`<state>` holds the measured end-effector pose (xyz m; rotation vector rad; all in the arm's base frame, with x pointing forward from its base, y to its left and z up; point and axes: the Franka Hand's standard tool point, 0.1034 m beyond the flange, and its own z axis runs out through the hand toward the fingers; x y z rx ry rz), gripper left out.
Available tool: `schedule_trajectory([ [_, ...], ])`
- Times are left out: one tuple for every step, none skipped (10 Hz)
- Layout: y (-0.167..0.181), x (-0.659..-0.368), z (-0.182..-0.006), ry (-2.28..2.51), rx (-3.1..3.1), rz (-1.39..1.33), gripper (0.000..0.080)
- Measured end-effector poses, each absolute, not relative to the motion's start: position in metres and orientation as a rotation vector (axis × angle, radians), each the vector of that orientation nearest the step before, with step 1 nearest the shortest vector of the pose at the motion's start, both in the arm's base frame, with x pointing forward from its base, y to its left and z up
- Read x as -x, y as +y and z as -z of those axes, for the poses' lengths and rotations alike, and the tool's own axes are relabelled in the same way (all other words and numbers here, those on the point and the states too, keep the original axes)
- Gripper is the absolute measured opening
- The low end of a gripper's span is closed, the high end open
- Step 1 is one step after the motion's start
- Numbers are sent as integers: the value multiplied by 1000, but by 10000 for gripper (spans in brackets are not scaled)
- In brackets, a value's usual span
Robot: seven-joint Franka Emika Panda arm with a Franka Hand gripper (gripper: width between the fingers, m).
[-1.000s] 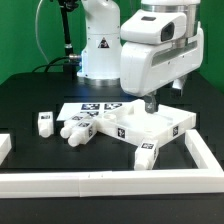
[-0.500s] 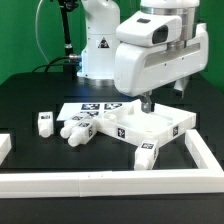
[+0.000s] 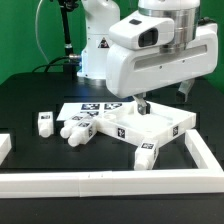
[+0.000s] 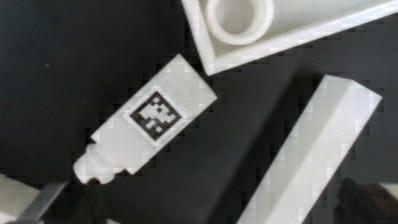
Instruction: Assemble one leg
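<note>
Several small white legs with square tags lie on the black table. One leg (image 3: 147, 152) lies just in front of the white tabletop part (image 3: 168, 128); it fills the middle of the wrist view (image 4: 157, 118), beside the tabletop's corner (image 4: 285, 42). Two more legs (image 3: 76, 130) lie together by the tabletop's side toward the exterior view's left. Another leg (image 3: 43, 122) lies farther that way. My gripper (image 3: 143, 104) hangs tilted over the tabletop, above and behind the front leg. In the wrist view my gripper (image 4: 205, 215) looks open and empty, its fingers only dark blurs at the frame corners.
The marker board (image 3: 93, 106) lies behind the legs. White rails border the table at the front (image 3: 110, 181) and on the exterior view's right (image 3: 203, 152); that rail also shows in the wrist view (image 4: 324, 150). The robot base (image 3: 98, 50) stands at the back.
The arm has turned the gripper a little, and the fingertips have stayed nearly in place over the tabletop. No part has moved.
</note>
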<state>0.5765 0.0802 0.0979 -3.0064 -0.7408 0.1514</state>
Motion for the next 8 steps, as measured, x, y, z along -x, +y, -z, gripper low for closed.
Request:
schedule_trajectory([
  [78,-577,-98,-717,3014,-152,650],
  [72,-580,-98,-616,3044,-151,650],
  [72,-583,-95,-500,3068,-150,650],
  [75,-586,-88,-294,3088,-145,650],
  [73,-588,-76,-135,3058,-185,650],
  [64,-596,-71,-90,3016,-222,650],
  [64,-600,-73,-99,3024,-199,650],
  [68,-598,-73,-106,3020,-201,650],
])
